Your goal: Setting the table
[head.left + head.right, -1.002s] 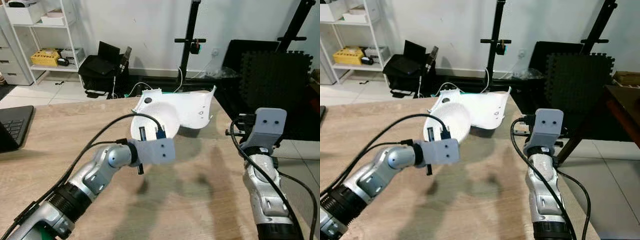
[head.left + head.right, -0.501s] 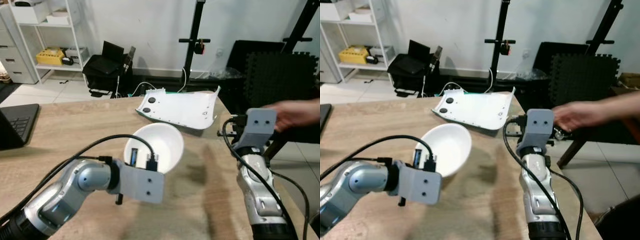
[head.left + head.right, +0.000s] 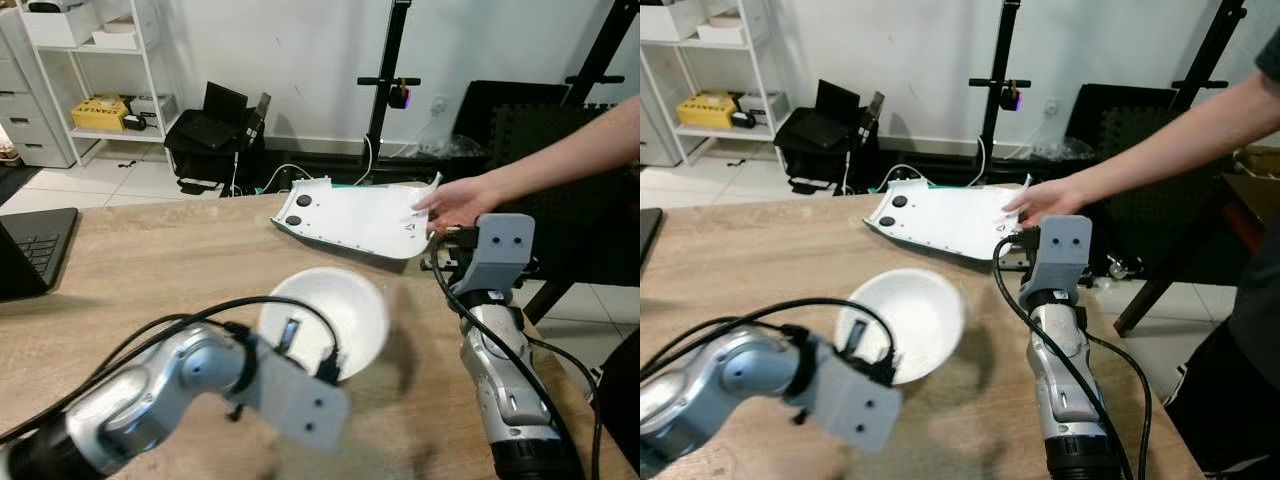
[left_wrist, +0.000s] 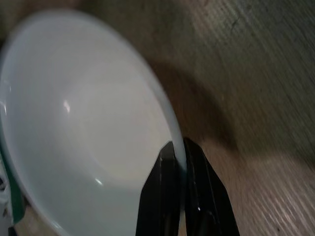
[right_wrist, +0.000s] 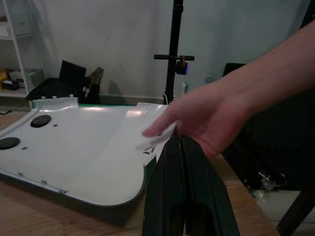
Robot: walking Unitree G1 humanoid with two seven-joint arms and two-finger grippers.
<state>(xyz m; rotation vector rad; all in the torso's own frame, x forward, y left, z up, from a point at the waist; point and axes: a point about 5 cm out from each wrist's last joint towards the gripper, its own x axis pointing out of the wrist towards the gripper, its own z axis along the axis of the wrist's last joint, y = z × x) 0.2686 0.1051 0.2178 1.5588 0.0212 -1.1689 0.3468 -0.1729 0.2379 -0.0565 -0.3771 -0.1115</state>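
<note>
A white bowl [image 3: 325,318] is held tilted just above a wooden bench [image 3: 130,260], gripped at its rim by the robot's left tool [image 4: 178,162], whose two black fingers [image 4: 165,196] are clamped together on the bowl's edge, one inside and one outside. The bowl's open face turns up and toward the camera, and it casts a shadow on the wood beside it. The left arm [image 3: 160,385] reaches in from the near left side of the bench, a black cable [image 3: 180,325] looping over it.

On the right side, the right tool [image 5: 181,196] is raised and pointed toward the far end of the bench, its two black fingers pressed together with nothing between them. Its grey wrist housing [image 3: 498,250] stands upright above the silver forearm.

Just beyond it, a person's hand [image 3: 455,203] reaches in from the right and touches the near corner of a flat white panel [image 3: 355,215] lying at the far edge of the bench; two dark round pads sit at the panel's left end. The hand's fingertips rest on a small piece of white paper or label at the panel's corner, though what it is cannot be made out.

A laptop [image 3: 28,250] lies at the left edge of the bench. Behind, on the tiled floor, stand a white shelf unit [image 3: 95,75], a black bag [image 3: 205,140] and a black stand [image 3: 385,85].
</note>
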